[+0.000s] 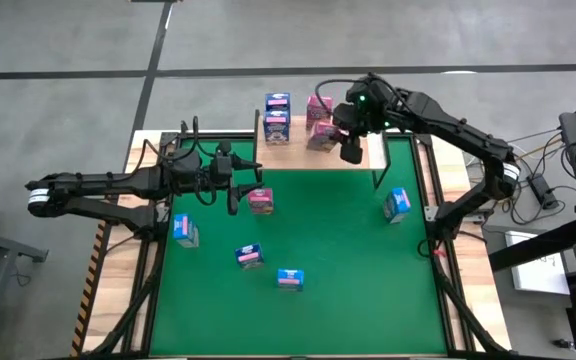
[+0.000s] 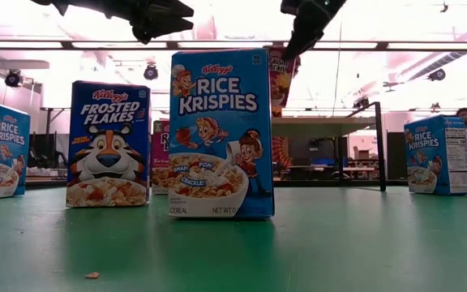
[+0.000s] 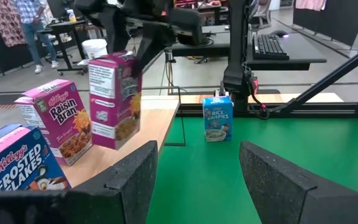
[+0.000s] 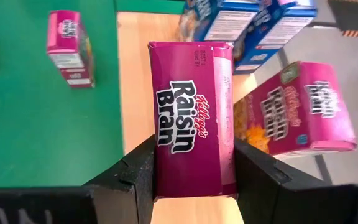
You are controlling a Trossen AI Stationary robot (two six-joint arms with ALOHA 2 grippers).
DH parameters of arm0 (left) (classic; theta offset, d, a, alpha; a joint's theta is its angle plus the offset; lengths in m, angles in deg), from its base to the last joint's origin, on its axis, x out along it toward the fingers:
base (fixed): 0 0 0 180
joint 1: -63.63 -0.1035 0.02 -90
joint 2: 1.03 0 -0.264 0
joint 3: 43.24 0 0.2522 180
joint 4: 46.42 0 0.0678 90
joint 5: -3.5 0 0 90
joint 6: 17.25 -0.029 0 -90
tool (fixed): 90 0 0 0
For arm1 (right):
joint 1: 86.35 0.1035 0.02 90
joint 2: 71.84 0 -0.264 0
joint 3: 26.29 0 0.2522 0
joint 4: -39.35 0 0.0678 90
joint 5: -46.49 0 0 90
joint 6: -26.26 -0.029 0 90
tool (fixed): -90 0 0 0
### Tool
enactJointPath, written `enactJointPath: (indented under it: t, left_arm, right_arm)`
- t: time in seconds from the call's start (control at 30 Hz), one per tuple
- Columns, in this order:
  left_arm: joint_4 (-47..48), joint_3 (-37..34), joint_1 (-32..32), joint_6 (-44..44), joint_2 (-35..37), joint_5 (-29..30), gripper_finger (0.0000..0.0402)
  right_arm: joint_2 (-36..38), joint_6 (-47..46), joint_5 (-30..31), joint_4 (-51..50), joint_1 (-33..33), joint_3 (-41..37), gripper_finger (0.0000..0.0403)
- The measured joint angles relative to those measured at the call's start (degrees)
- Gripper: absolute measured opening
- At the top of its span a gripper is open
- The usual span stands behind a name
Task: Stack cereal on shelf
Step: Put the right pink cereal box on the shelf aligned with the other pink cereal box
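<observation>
The shelf [image 1: 368,158] is a light-wood board at the table's far edge. On it stand two blue cereal boxes [image 1: 277,117] and a pink Raisin Bran box [image 4: 297,112]. My right gripper [image 4: 194,171] is shut on another pink Raisin Bran box [image 4: 194,118] and holds it over the shelf beside the standing pink one. My left gripper [image 3: 197,174] hovers open over the table's left half, above and beside a pink box [image 1: 260,201] that stands on the green top. Nothing is between its fingers. My right gripper pinches the Raisin Bran box between its two fingers [image 4: 138,174], on two opposite faces near the box's upper end [image 4: 191,183]. The fingers slant down from above. The box [image 3: 114,99] hangs tilted below them, lifted clear of the shelf board.
Loose cereal boxes stand on the green table: light blue ones at the left [image 1: 185,230], right [image 1: 396,204] and near middle [image 1: 289,279], and one more [image 1: 250,256] between them. A black shelf leg [image 2: 379,146] stands at the far right. People and desks are in the room behind.
</observation>
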Motion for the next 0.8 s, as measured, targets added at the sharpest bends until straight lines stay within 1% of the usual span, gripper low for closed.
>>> enactJointPath:
  t: [0.2,0.5,0.7,0.8]
  left_arm:
    - [-0.1,0.0,0.0,-0.8,0.0,0.0,0.0210]
    - [-0.5,0.0,0.0,-0.9,0.0,0.0,0.0210]
    - [-0.5,0.0,0.0,-0.9,0.0,0.0,0.0210]
    - [-0.5,0.0,0.0,-1.2,0.0,0.0,0.0210]
  right_arm:
    - [-0.6,1.1,-0.5,2.5,-1.1,-1.3,0.0160]
    - [-4.9,2.6,-0.2,2.2,-1.1,-0.4,0.0160]
    - [-6.1,2.7,3.7,2.4,-1.1,0.3,0.0160]
    - [-6.5,3.7,4.0,2.6,-1.1,0.4,0.0160]
